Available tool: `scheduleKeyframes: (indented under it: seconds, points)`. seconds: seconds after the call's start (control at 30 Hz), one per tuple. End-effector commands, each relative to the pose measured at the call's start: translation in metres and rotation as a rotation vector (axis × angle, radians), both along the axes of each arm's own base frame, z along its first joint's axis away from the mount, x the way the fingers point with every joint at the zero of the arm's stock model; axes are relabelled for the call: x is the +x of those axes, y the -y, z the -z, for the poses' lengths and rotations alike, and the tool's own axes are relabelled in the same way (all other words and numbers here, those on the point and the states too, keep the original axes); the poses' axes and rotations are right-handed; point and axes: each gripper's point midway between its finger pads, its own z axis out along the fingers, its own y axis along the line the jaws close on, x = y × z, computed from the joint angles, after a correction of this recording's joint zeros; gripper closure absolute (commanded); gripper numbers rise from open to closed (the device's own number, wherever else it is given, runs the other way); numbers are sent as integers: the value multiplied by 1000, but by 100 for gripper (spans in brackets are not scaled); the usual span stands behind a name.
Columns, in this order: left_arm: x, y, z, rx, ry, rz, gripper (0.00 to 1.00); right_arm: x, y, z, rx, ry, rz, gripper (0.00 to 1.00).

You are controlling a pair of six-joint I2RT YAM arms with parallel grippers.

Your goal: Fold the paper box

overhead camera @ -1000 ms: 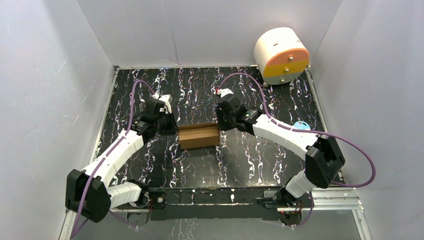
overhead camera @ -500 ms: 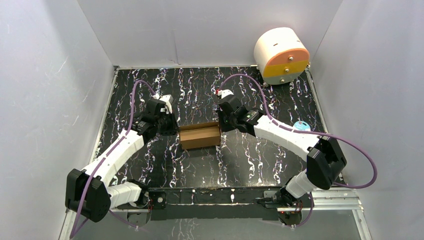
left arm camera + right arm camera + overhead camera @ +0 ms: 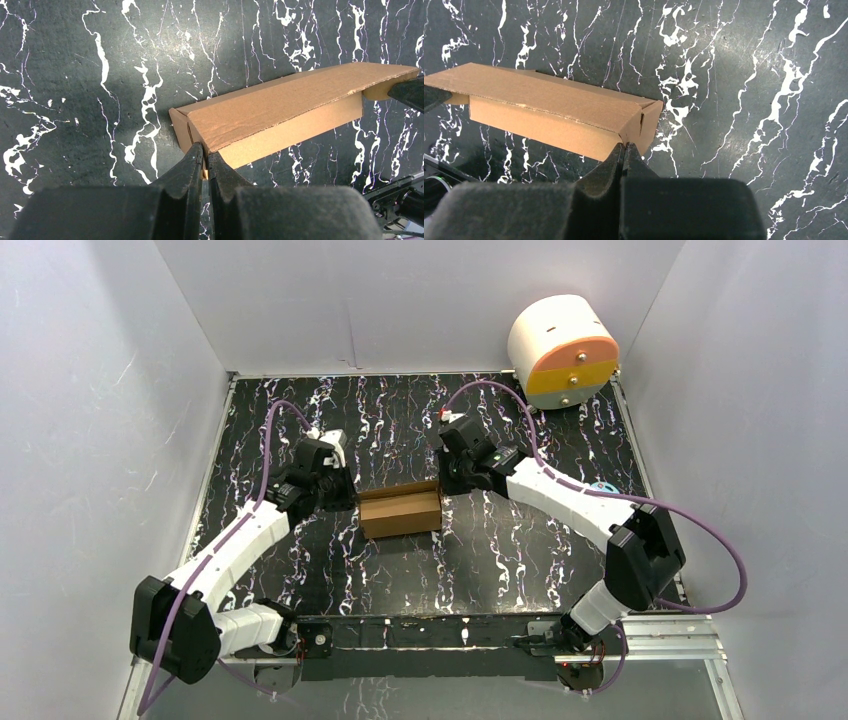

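The paper box [image 3: 280, 107] is matt cardboard, the table [image 3: 75, 75] smooth marbled black.

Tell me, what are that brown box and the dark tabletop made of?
The paper box looks like plain brown cardboard: matte, fibrous, raw cut edges. The tabletop is black with white marble-like veins and slight sheen; stone or printed laminate, I cannot tell.

A robotics lab cell; plain white panels [image 3: 400, 300] wall in a black marbled tabletop [image 3: 500, 560] edged by aluminium rails [image 3: 670, 643]
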Motion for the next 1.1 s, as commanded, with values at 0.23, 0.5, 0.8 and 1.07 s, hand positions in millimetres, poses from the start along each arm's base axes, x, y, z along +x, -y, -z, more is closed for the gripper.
scheduleKeyframes:
  seconds: [0.23,0.5,0.8,1.07]
  points:
    - [-21,2,29,57,-98,10,96,12,-11,-18,167,-82,28,100]
    - [-19,5,25,46,-83,15,96,15,-3,-12,123,-62,37,100]
    - [-19,3,21,53,-65,15,96,1,6,14,103,-81,7,100]
    - [-25,3,25,46,-88,16,96,-8,8,25,111,-77,-19,100]
